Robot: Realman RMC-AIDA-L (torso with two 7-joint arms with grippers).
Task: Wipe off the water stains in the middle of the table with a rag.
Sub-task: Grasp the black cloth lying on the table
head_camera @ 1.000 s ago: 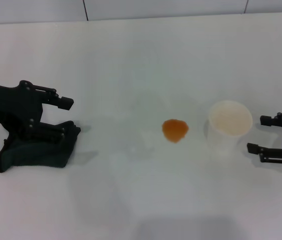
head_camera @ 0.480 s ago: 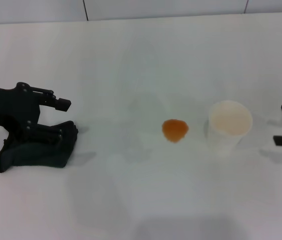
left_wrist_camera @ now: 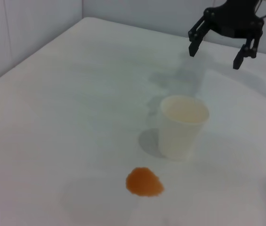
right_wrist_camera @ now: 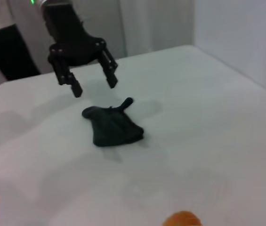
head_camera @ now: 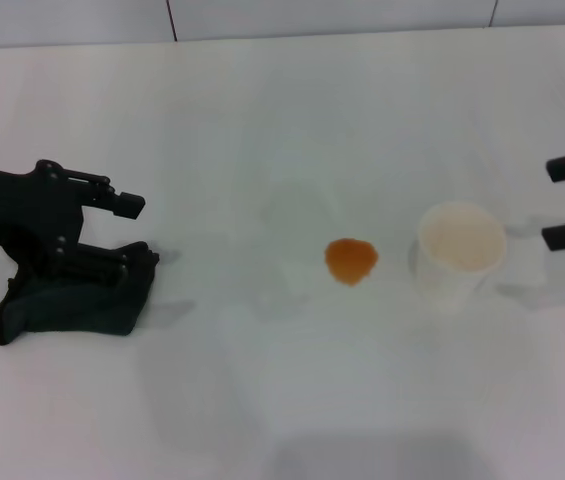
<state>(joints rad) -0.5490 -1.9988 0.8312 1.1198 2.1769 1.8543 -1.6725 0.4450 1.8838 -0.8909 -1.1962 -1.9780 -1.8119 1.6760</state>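
Dark rag under spread left gripper | right gripper apart, raised beside cup

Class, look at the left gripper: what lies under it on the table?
The dark rag lies on the table under the open left gripper, which hangs above it without touching. Whatever is beneath the rag is hidden.
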